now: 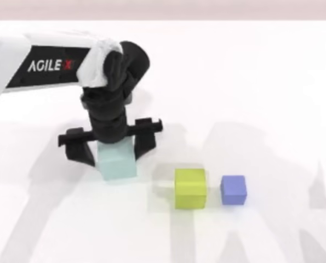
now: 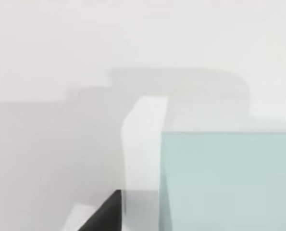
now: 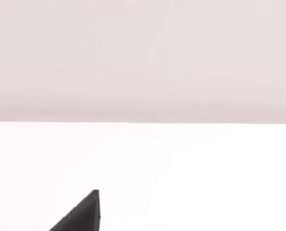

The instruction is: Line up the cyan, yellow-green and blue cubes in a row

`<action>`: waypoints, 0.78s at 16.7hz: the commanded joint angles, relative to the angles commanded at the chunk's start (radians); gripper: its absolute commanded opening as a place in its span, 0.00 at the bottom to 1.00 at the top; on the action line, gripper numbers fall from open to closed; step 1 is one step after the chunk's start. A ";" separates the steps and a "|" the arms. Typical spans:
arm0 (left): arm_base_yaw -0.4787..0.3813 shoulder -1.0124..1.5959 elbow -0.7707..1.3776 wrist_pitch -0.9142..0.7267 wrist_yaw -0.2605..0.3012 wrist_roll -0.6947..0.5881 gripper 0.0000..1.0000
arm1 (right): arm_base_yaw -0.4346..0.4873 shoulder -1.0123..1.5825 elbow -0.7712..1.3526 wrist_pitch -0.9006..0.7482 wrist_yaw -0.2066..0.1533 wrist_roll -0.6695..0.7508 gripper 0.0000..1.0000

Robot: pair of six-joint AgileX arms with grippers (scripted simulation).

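Note:
The pale cyan cube [image 1: 118, 167] sits left of centre, set back from the other two. My left gripper [image 1: 113, 156] comes down over it from above, a black finger on each side, still open around it. In the left wrist view the cyan cube [image 2: 229, 183] fills the lower part, with one dark fingertip [image 2: 106, 214] right beside its pale side face. The yellow-green cube [image 1: 190, 188] and the small blue cube [image 1: 233, 189] stand side by side to the right, a short gap between them. My right arm is outside the top view; its wrist view shows one dark fingertip [image 3: 85, 211] over bare table.
The white table [image 1: 261, 98] runs back to a pale wall. The left arm's white link [image 1: 42, 66] crosses the upper left. Soft grey shadows lie on the table near the front edge.

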 joint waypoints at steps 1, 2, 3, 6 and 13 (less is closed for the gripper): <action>0.000 0.000 0.000 0.000 0.000 0.000 0.47 | 0.000 0.000 0.000 0.000 0.000 0.000 1.00; 0.000 0.000 0.000 0.000 0.000 0.000 0.40 | 0.000 0.000 0.000 0.000 0.000 0.000 1.00; 0.000 0.000 0.000 0.000 0.000 0.000 0.32 | 0.000 0.000 0.000 0.000 0.000 0.000 1.00; 0.000 0.000 0.000 0.000 0.000 0.000 0.10 | 0.000 0.000 0.000 0.000 0.000 0.000 1.00; 0.000 0.000 0.000 0.000 0.000 0.000 0.00 | 0.000 0.000 0.000 0.000 0.000 0.000 1.00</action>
